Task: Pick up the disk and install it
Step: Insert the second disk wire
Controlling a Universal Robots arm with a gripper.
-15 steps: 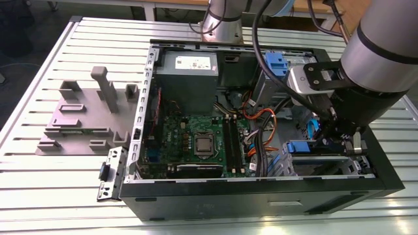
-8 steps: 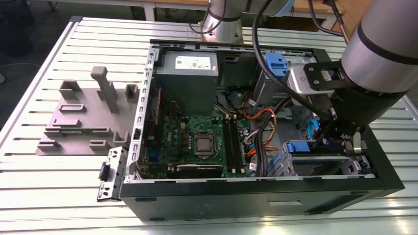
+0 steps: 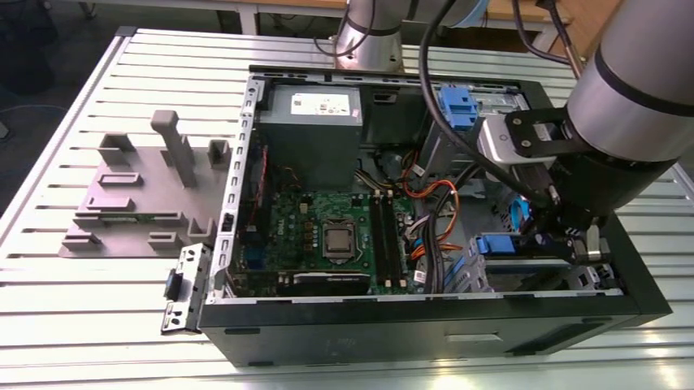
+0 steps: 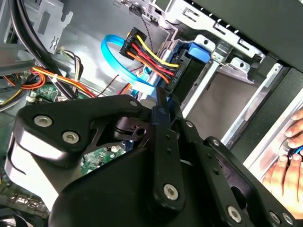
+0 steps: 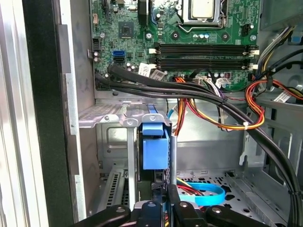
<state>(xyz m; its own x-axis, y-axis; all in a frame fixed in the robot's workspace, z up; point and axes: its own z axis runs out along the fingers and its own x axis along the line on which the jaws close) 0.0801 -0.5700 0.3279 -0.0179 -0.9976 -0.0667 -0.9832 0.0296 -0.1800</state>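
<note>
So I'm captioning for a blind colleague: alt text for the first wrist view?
The claw grips the disk, blue-fronted and upright, in a metal drive bay of an open computer case. Behind lie black and coloured cables and a green motherboard.

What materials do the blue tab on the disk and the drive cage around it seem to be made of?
The blue tab looks like moulded plastic: uniform matte colour, soft edges. The drive cage seems to be bare sheet metal: grey, dull sheen, with punched holes and folded edges.

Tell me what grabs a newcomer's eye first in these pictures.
The open computer case on the slatted metal table, green motherboard exposed. The robot's hand reaches into the drive bay at the exterior view's right, at the blue-railed disk. A person's fingers rest outside the case.
</note>
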